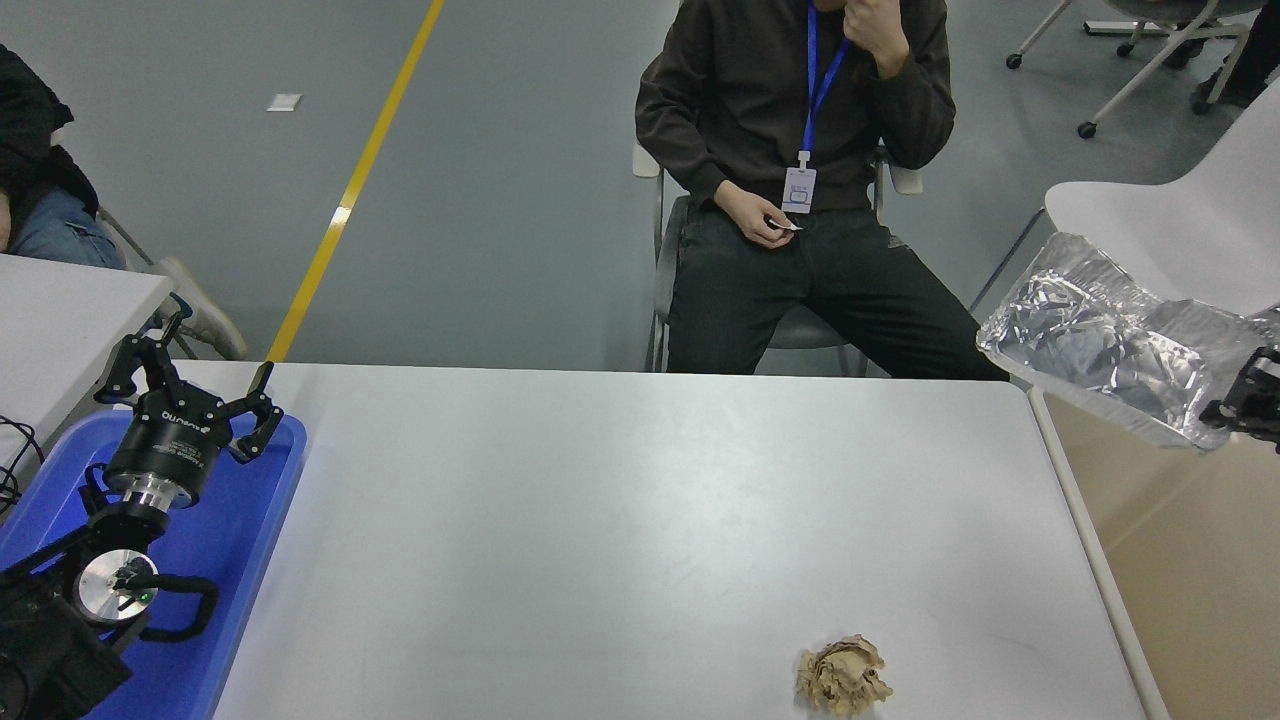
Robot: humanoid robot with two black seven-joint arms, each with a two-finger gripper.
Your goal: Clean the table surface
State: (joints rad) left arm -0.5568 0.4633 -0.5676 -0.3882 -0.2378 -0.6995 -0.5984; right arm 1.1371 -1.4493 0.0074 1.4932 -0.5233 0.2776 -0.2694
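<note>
One crumpled foil tray (1100,350) hangs at the right gripper's (1228,410) jaws, and one wad of brown paper (843,677) lies on the one large white surface (640,540), well apart from them. One blue plastic tray (250,530) sits under the left gripper (190,395). Two grippers, two seated persons, one white chair (1180,230).

At the lower left of the frame, the matte black left arm (60,620) shows a polished silver disc joint with a tiny green light and a looping black cable beside it. Above a silver collar sits a black cylindrical wrist bearing white lettering, topped by the black linkage-fingered left gripper (190,378). At the right edge, only a small black piece of the right gripper (1248,400) shows.
</note>
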